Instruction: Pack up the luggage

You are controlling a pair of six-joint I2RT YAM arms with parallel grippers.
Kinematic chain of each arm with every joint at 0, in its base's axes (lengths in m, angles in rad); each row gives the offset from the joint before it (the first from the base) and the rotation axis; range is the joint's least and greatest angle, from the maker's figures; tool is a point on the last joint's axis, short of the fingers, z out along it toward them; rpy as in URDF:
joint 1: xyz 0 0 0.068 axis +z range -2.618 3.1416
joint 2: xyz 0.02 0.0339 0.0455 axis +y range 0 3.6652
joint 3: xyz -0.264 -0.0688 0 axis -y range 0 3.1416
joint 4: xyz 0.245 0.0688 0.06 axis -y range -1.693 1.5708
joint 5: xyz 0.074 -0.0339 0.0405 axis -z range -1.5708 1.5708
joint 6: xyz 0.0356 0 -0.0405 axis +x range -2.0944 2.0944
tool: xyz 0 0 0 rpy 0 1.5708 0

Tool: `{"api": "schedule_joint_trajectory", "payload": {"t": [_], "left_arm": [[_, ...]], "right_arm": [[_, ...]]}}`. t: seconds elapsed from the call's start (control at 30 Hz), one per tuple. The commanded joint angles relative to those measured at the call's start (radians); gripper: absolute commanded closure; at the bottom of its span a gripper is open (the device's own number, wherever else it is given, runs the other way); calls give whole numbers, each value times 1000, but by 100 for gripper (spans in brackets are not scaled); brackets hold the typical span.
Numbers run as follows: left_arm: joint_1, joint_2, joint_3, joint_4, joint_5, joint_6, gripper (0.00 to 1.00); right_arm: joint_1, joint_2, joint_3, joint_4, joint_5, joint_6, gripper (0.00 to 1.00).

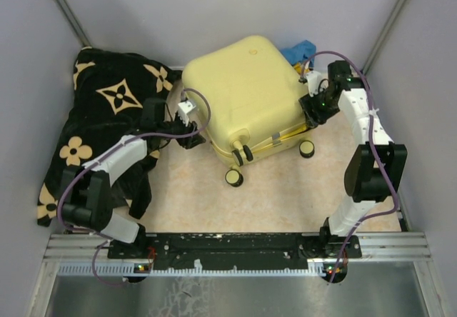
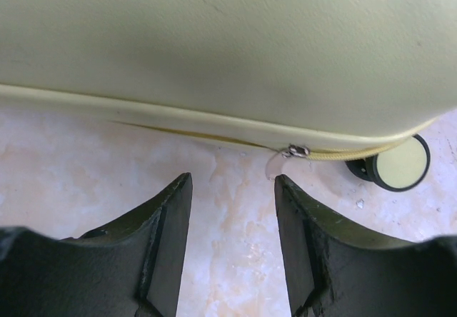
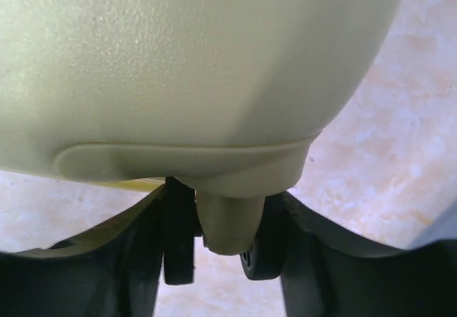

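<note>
The pale-yellow luggage [image 1: 243,96] lies with its lid slightly open on the marbled table, its wheels toward me. My left gripper [image 1: 194,126] is at its left side. In the left wrist view it [image 2: 233,181] is open and empty, and the zipper pull [image 2: 294,151] sits just off the right fingertip, below the luggage shell [image 2: 228,46]. My right gripper [image 1: 308,110] is at the luggage's right near corner. In the right wrist view it [image 3: 223,203] is closing around a caster wheel [image 3: 178,238] under the shell [image 3: 200,67].
A black blanket with tan flowers [image 1: 107,110] lies heaped at the left, under my left arm. A blue item [image 1: 300,49] pokes out behind the luggage. Several wheels [image 1: 234,178] [image 1: 307,148] face me. Grey walls enclose the table.
</note>
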State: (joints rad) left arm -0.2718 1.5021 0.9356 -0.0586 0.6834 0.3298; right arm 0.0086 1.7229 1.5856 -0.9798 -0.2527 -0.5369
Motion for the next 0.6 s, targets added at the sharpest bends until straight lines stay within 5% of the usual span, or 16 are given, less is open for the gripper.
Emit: {"api": "schedule_joint_trajectory", "payload": {"t": [0.0,0.17,0.37,0.57], "left_arm": [[28,-87,-56,17,27,-41,44],[77,-171,-146,-12,88,28,44],[103,-220,-226,4,158,113,42],[72,-151,-292,217,243,93,43]], "right_arm": [[8,-97,65,-2,71,-9,55],[8,-152,125,-116,27,-18,99],[7,-211,70,-162,-4,-5,100],[0,-172,-82,-15,0,15,100]]}}
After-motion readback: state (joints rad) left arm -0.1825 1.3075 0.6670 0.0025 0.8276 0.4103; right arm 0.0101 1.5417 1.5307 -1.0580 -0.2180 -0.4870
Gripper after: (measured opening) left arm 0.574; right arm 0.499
